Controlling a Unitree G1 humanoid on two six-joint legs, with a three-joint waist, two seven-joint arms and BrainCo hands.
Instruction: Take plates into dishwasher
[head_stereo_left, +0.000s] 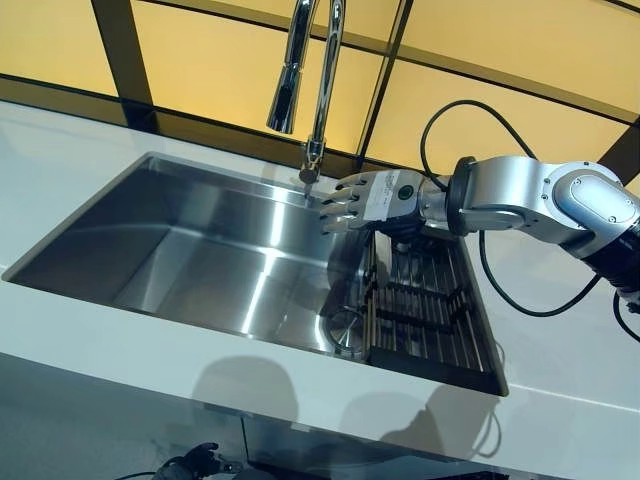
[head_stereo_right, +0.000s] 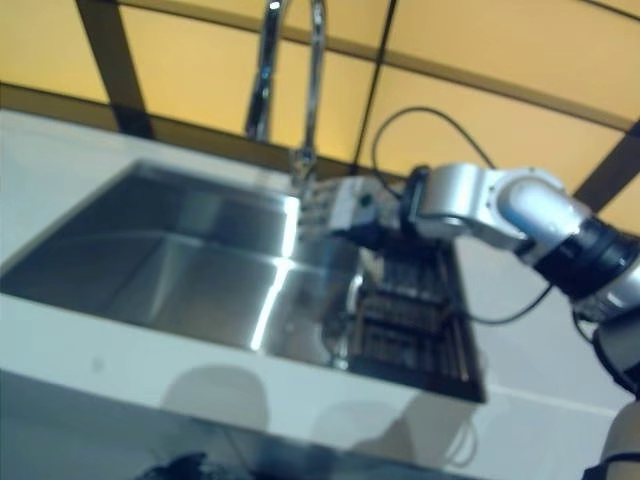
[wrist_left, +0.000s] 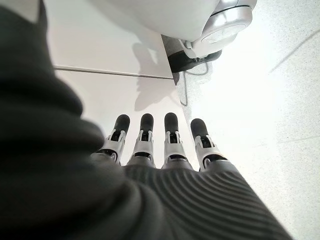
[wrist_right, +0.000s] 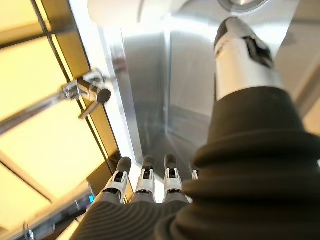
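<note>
Right hand open above the sink, no plate in view

Steel fills part of what can be seen: a deep rectangular sink (head_stereo_left: 200, 250) set into a pale worktop (head_stereo_left: 60, 330), with a tall arched tap (head_stereo_left: 315, 90) rising from the sink's back edge before a wall of yellow panels (head_stereo_left: 200, 50) in dark frames. At the right end of the basin sits a dark slatted drying rack (head_stereo_left: 425, 310), and just beside its left edge, on the basin floor by the front wall, is the round drain (head_stereo_left: 347, 328).

The right hand (head_stereo_left: 360, 200) reaches in from the right side and hangs over the basin just below the tap's base, above the rack's back left corner. Its fingers (wrist_right: 145, 180) are straight and spread, thumb out to the side, holding nothing and touching nothing that I can make out.

The left hand (wrist_left: 160, 145) shows low down, below the front edge of the worktop, fingers straight and empty, pointing at a white floor.

Plates and dishwasher appear in none of the views; basin and rack both look bare.
</note>
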